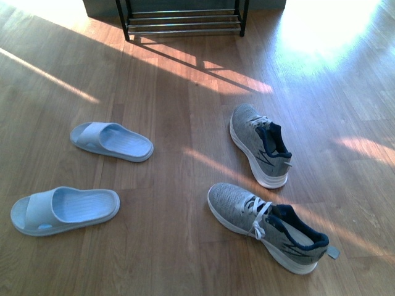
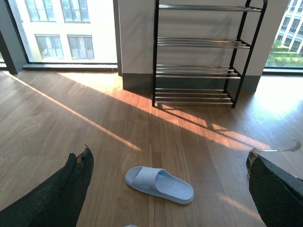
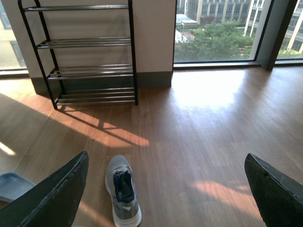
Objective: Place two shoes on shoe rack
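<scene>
A low shoe rack (image 1: 183, 20) with black metal side frames and shiny chrome bars for shelves stands against the pale wall (image 3: 151, 42) at the far edge of the front view, on a sunlit wooden plank floor (image 1: 179, 166). All four shoes lie on that floor, well apart from the rack. On the left are two pale blue one-strap rubber slides: the farther slide (image 1: 111, 141) and the nearer slide (image 1: 65, 210), both sole down with their toes toward the left. On the right are two grey knit sneakers with white soles, white laces and navy lining. The farther sneaker (image 1: 260, 144) points its toe toward the rack, and the nearer sneaker (image 1: 266, 226) lies across with its toe to the left and its heel to the right. The left gripper (image 2: 168, 153) hangs above the floor with its dark jaws spread wide and nothing between them; one slide lies on the floor below. The right gripper (image 3: 166, 156) also has its jaws spread wide and empty, above the floor near the farther sneaker.
</scene>
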Robot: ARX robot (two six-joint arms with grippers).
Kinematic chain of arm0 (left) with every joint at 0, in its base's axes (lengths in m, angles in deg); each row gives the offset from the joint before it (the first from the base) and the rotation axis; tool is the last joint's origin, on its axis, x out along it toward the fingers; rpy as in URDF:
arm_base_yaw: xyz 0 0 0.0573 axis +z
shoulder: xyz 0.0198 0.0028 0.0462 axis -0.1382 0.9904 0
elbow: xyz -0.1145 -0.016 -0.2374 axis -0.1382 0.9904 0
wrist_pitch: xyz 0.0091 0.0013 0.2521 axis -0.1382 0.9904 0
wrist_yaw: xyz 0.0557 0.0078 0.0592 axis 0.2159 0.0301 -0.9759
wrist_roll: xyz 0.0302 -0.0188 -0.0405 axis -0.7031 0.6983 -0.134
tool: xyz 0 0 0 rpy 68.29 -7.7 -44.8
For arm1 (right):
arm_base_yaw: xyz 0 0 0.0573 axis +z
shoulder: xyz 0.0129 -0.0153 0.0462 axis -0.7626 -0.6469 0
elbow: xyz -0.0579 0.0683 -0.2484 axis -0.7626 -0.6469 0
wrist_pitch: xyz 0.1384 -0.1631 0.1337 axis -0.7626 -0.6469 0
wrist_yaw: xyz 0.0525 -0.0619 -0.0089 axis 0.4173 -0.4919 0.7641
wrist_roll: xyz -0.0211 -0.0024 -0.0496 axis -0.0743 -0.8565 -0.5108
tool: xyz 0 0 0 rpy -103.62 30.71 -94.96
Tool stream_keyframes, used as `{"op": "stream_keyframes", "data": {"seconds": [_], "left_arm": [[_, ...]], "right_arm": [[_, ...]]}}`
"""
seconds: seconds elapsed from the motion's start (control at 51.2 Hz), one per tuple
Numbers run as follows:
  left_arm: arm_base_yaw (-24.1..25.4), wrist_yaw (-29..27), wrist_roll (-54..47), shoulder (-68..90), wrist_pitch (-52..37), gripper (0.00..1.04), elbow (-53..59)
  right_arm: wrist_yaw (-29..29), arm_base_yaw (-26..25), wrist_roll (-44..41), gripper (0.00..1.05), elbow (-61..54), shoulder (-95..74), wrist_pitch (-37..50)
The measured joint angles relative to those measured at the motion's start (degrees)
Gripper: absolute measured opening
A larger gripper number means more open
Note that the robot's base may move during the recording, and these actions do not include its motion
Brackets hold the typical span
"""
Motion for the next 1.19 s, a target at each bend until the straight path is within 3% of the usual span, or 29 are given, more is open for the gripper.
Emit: {"op": "stream_keyframes", "data": {"seconds": [0.351,0.371,0.449,0.527,0.605,0.703,0.937,1.035,1.191], "left_arm": [[0.00,0.00,0.00,0.00,0.00,0.95,0.00],[0.00,0.02,0.00,0.00,0.00,0.95,0.00],[0.00,0.02,0.00,0.00,0.00,0.95,0.00],[0.00,0.00,0.00,0.00,0.00,0.95,0.00],[0.00,0.00,0.00,0.00,0.00,0.95,0.00],[0.00,0.00,0.00,0.00,0.00,0.95,0.00],[0.00,0.00,0.00,0.00,0.00,0.95,0.00],[0.00,0.00,0.00,0.00,0.00,0.95,0.00],[0.00,0.00,0.00,0.00,0.00,0.95,0.00]], "right_arm": [[0.00,-0.02,-0.02,0.96,0.00,-0.04,0.00],[1.51,-0.33,0.50,0.96,0.13,-0.42,-0.35],[18.64,-5.46,2.43,0.96,2.97,-9.55,-5.16],[23.78,-5.57,0.07,0.96,4.70,-21.24,-2.99],[25.35,-5.42,-5.57,0.96,4.94,-38.64,6.27],[23.61,-4.87,-14.36,0.96,5.01,-66.53,23.19],[16.20,0.94,-25.24,0.96,10.69,-116.50,51.95],[13.33,3.61,-25.18,0.96,14.73,-131.08,58.36],[10.01,5.62,-23.71,0.96,21.18,-146.24,60.81]]}}
